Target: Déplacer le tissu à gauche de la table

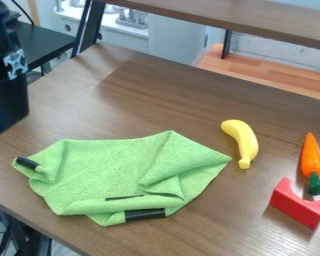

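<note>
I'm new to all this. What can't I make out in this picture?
Camera view:
- Most of the black arm: cut off by the left edge.
- Tabletop beneath the green cloth: covered by the cloth.
- Inside of the cloth's folds: hidden by its upper layers.
- What the cloth's dark patches are: too little detail.
- The rest of the table: cut off by the right and bottom edges.

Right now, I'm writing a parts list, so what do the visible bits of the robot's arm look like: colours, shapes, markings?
The arm is black. Its upper part is bulky and uneven; lower down it becomes a smooth, flat-faced block with straight edges. On its side sits a small, pale silvery-blue bracket with a branching, cut-out shape. I can't make out any lettering.
</note>
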Controlling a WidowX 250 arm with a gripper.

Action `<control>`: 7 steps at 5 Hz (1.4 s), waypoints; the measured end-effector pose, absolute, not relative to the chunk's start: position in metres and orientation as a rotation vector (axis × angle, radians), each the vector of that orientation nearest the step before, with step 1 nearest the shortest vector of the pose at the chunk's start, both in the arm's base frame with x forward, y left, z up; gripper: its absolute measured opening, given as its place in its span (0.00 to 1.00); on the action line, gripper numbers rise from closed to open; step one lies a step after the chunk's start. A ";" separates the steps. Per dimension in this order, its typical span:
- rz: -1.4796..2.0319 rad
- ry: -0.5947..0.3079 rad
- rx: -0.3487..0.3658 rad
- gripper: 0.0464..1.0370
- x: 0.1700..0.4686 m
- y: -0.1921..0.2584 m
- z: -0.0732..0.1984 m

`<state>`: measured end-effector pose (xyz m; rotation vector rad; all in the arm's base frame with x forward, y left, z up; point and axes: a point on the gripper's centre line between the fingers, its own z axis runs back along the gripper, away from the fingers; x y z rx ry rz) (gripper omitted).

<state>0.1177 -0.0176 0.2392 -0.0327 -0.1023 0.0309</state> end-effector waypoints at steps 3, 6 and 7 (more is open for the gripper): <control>0.120 -0.179 0.111 0.96 0.172 -0.025 0.138; 0.211 -0.191 0.100 0.96 0.249 0.003 0.055; 0.208 -0.193 0.065 0.96 0.253 0.013 0.048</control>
